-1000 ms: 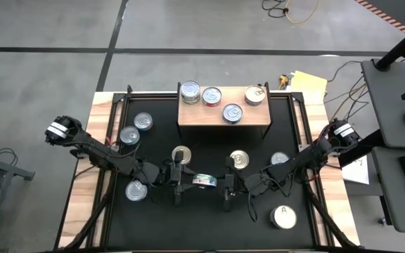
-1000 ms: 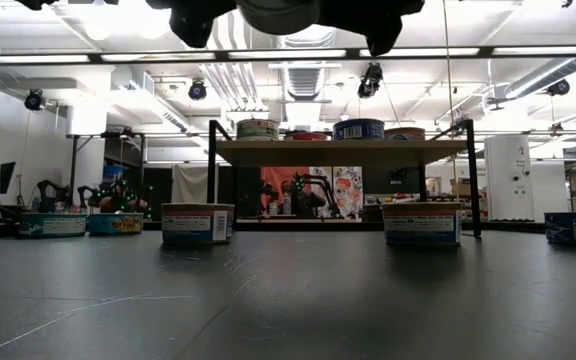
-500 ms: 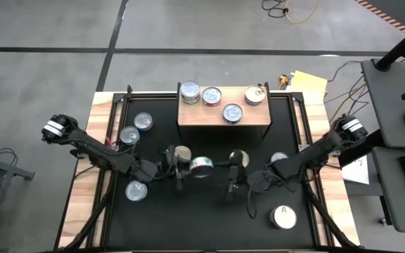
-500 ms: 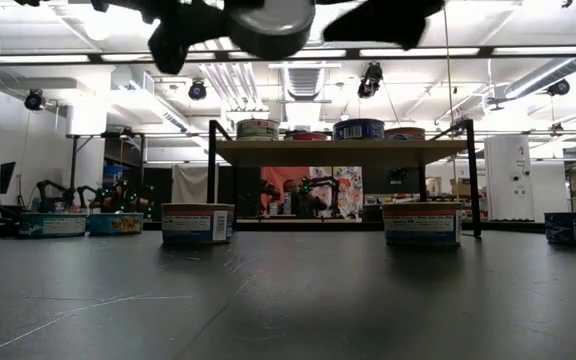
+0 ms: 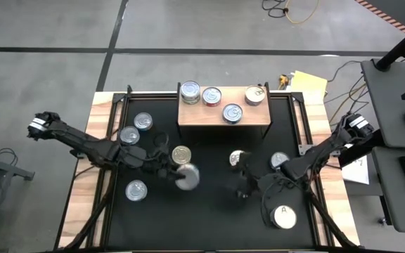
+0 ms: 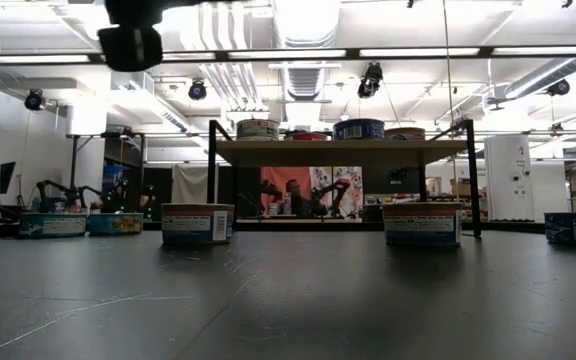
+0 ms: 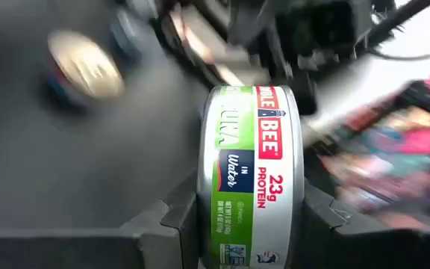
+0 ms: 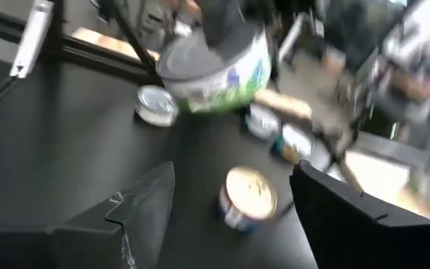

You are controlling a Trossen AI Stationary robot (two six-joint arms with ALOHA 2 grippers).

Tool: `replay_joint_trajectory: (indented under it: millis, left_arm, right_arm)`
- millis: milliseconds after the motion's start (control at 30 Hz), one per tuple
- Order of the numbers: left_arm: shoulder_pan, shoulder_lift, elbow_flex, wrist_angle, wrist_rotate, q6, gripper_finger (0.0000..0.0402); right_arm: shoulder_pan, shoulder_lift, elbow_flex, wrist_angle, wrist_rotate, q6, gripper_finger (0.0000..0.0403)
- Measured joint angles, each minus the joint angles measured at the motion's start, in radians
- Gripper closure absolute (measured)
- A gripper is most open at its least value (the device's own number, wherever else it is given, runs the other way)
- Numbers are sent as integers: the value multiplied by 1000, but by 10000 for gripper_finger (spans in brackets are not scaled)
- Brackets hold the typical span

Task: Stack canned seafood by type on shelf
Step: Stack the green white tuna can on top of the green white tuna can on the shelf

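**Mia:** Where is the left gripper (image 5: 181,176)?

**Ben:** It is up above the black table (image 5: 209,218), in front of the wooden shelf (image 5: 223,125). Its two fingers (image 7: 163,224) are pressed tight on the sides of a green and white tin (image 7: 251,175). The tin is held about level, off the table.

**Mia:** And the right gripper (image 8: 234,205)?

**Ben:** It hangs over the table too, in front of the shelf and more to the right. Its fingers (image 8: 144,198) are spread wide apart, with nothing between them.

**Mia:** What is on the shelf?

**Ben:** Four tins (image 5: 222,102). Three sit in a row at the back, and one is nearer the front edge.

**Mia:** Where are the other tins?

**Ben:** A gold-topped tin (image 5: 181,154) sits just in front of the shelf, near the held tin. Two silver tins (image 5: 136,128) sit left of the shelf. One more silver tin (image 5: 136,190) is further forward on that side. A white tin with an "A" (image 5: 283,216) is far in front of the shelf, to the right.
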Motion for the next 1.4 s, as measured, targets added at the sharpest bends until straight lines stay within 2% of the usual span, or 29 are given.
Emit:
replay_joint_trajectory:
  millis: [100, 200, 367, 467, 567, 667, 833, 1033, 1167, 1300, 1400]
  left_arm:
    - [34, -5, 4, -12, 134, -149, 283]
    - [44, -7, 4, -1, 138, -279, 283]
    - [55, -7, 5, 47, 137, -315, 283]
    - [55, 1, 5, 92, 136, -316, 283]
    - [55, 8, 5, 103, 136, -314, 283]
    - [55, 17, 3, 102, 136, -304, 283]
    - [54, 25, 2, 110, 137, -300, 283]
    - [54, 51, 2, 143, 144, -292, 283]
    - [54, 59, 2, 145, 148, -259, 279]
    - [55, 63, 1, 143, 143, -194, 189]
    - [55, 54, 4, 144, 143, -135, 122]
  right_arm:
    - [30, 22, 19, 94, -41, -206, 163]
    - [45, 40, 58, 106, -115, -449, 172]
    - [42, 113, 122, 100, -147, -803, 170]
    - [40, 177, 178, 108, -86, -1015, 158]
    - [41, 261, 248, 104, 71, -1157, 148]
    - [40, 329, 324, 104, 191, -1214, 146]
    - [28, 415, 405, 104, 286, -1330, 159]
    - [2, 470, 449, 116, 314, -1438, 198]
    - [-4, 476, 454, 111, 341, -1442, 234]
    - [-7, 468, 455, 112, 342, -1437, 269]
    - [-9, 468, 455, 112, 347, -1434, 272]
